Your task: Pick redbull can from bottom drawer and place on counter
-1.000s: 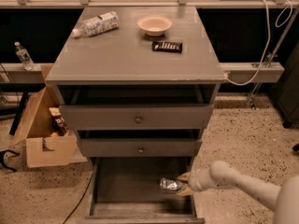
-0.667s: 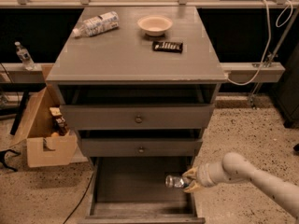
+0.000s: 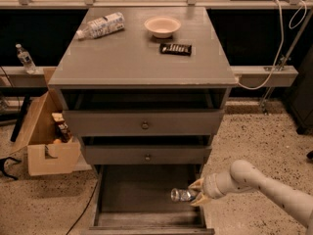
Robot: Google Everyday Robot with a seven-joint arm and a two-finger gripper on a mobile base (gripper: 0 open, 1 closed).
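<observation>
Camera view is showing you the arm (image 3: 266, 186) reaching in from the lower right, with your gripper (image 3: 195, 193) sitting over the right-hand part of the bottom drawer (image 3: 132, 192), which is standing pulled out. Its two pale fingers (image 3: 197, 183) are pinching the redbull can (image 3: 181, 195), one above it and one below, so the grip is narrowed to the can's width and you are holding it by the end nearest the wrist. The can is lying roughly level, its shiny silver end pointing left toward the drawer's middle. It is hanging clear of the drawer floor.

Just above, the two upper drawers (image 3: 107, 123) are sitting slightly pulled out, each showing a round knob (image 3: 145, 126). To the left of the cabinet, a cardboard box (image 3: 46, 146) is standing open on the speckled floor (image 3: 254, 146).

Farther back, the counter (image 3: 137, 62) is carrying a black candy bar (image 3: 175, 48), a pale bowl (image 3: 162, 26) behind it, and a clear water bottle (image 3: 101, 25) lying on its side at the far left corner. All three are sitting well apart from the can.
</observation>
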